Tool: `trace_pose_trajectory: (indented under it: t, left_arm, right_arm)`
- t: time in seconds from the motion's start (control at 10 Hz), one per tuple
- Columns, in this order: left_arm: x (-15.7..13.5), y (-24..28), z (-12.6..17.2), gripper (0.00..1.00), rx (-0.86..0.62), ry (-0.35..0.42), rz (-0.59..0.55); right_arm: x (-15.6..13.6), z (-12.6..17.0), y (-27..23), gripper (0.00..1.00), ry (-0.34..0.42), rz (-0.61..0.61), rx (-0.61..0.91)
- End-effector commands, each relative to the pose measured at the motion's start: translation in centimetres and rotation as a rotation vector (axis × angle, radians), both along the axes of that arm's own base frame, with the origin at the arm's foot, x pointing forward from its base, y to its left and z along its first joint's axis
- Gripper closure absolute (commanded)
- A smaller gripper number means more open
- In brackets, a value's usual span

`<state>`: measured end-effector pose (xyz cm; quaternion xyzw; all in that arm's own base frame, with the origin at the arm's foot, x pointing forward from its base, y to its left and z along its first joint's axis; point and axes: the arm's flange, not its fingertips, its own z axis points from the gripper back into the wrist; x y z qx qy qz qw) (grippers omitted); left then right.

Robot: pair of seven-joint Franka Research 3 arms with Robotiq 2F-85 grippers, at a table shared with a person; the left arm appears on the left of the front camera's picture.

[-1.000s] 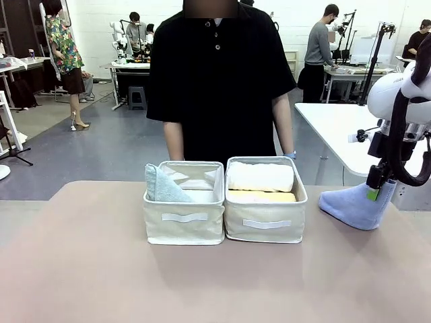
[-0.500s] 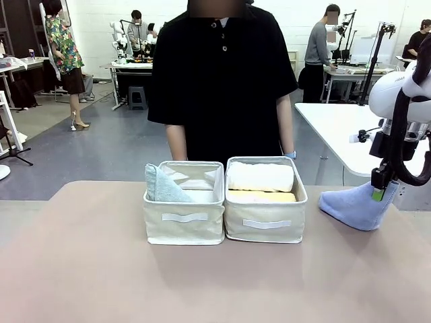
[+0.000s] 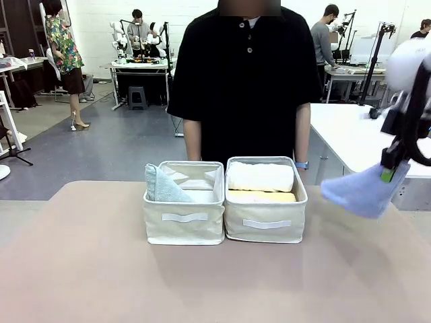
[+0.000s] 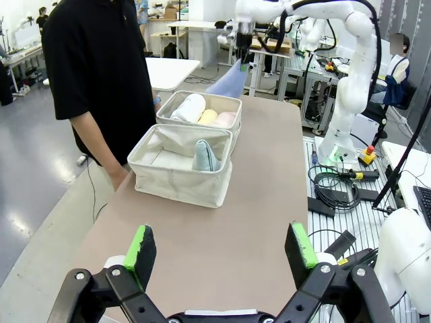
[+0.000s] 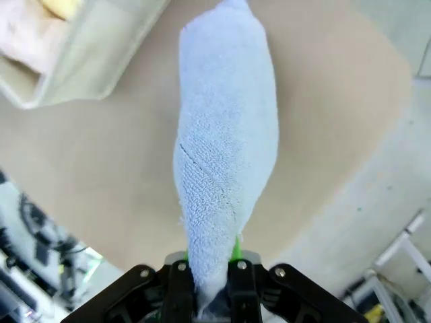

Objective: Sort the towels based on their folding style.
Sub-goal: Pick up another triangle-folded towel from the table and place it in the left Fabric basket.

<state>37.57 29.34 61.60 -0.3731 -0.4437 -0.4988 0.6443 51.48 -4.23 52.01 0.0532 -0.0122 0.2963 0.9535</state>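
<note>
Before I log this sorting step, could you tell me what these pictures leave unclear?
1. Front view: the right basket wall and the white roll hide what lies beneath, so the roll count there is uncertain.
2. Right wrist view: the light blue towel fills the right gripper, so how deep the grip sits is unclear.
3. Front view: the right gripper is blurred and its arm is cut by the right edge.

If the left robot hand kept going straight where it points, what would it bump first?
Probably the nearer cream basket, the one holding the grey-green towel; depth is hard to judge.
</note>
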Motion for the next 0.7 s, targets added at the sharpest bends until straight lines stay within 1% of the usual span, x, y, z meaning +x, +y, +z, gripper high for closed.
trace_pose_trajectory:
  t: [0.0, 0.1, 0.2, 0.3, 0.4, 0.5, 0.6]
  left_arm:
    - [-0.2, -0.2, 0.2, 0.0, -0.007, 0.009, 0.014]
    - [-0.2, -0.2, 0.2, 0.0, -0.007, 0.009, 0.014]
    - [-0.2, -0.2, 0.2, 0.0, -0.007, 0.009, 0.014]
    - [-0.2, -0.2, 0.2, 0.0, -0.007, 0.009, 0.014]
    - [-0.2, -0.2, 0.2, 0.0, -0.007, 0.009, 0.014]
    - [-0.2, -0.2, 0.2, 0.0, -0.007, 0.009, 0.014]
    - [-0.2, -0.2, 0.2, 0.0, -0.007, 0.009, 0.014]
  right_arm:
    - [-4.5, 8.4, -0.4, 1.0, -0.095, -0.019, 0.059]
    - [-5.8, 11.2, -0.6, 1.0, -0.123, -0.035, 0.065]
    - [-6.8, 13.1, -0.6, 1.0, -0.128, -0.035, 0.074]
    - [-7.2, 13.6, -0.8, 1.0, -0.107, -0.024, 0.088]
    - [-7.0, 12.9, -1.4, 1.0, -0.07, -0.055, 0.094]
    - [-9.0, 14.9, -1.2, 1.0, -0.137, -0.012, 0.046]
    - [-9.0, 14.9, -1.2, 1.0, -0.137, -0.012, 0.046]
